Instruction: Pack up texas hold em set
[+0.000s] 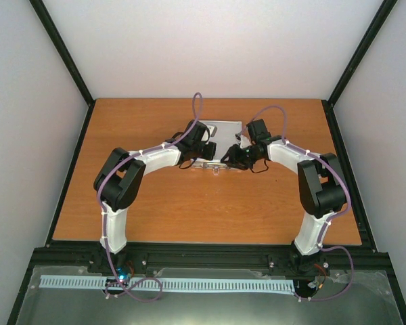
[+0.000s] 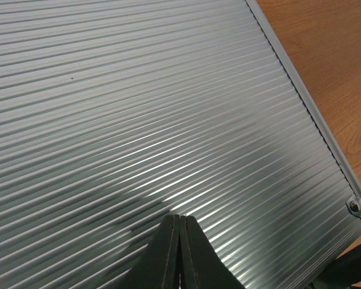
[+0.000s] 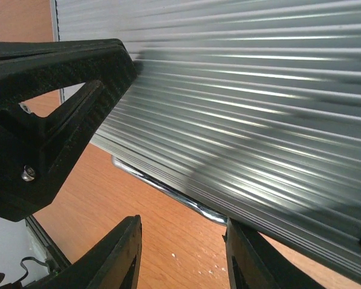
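Case (image 2: 138, 108) showing silver, fine parallel ribs running across it, catching pale highlights. Table (image 1: 189, 210) showing orange-brown wood grain. Arms (image 1: 155, 157) wearing white shells, black joints; cables (image 1: 197, 108) showing purple. Left gripper (image 2: 179, 220), right gripper (image 3: 180, 232) showing matte black. Handle (image 3: 168, 189) gleaming chrome, lower centre.

You have the small silver case (image 1: 224, 128) lying flat on the bench (image 1: 189, 210), a little toward 12 o'clock from its middle, and its lid looks closed. Its top is ribbed aluminium with a smooth rim and a riveted corner cap (image 2: 358, 208). A thin chrome bar (image 3: 168, 189) curves out at its 6 o'clock edge.
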